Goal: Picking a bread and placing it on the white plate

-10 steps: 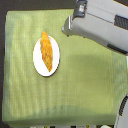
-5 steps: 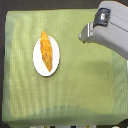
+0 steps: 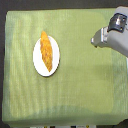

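The golden-orange bread (image 3: 46, 51) lies lengthwise on the white plate (image 3: 38, 62), left of the middle of the green cloth. My gripper (image 3: 94, 41) is far off toward the exterior view's right, near the cloth's upper right part, well apart from the bread and plate. Nothing shows between its fingers, but the view is too blurred to tell whether the jaws are open or shut.
A green cloth (image 3: 75, 90) covers the table. The grey arm (image 3: 117, 35) reaches in from the upper right corner. A dark floor strip borders the cloth's edges.
The arm has drawn back toward the exterior view's right and away from the plate. The bread stays on the plate where it was.
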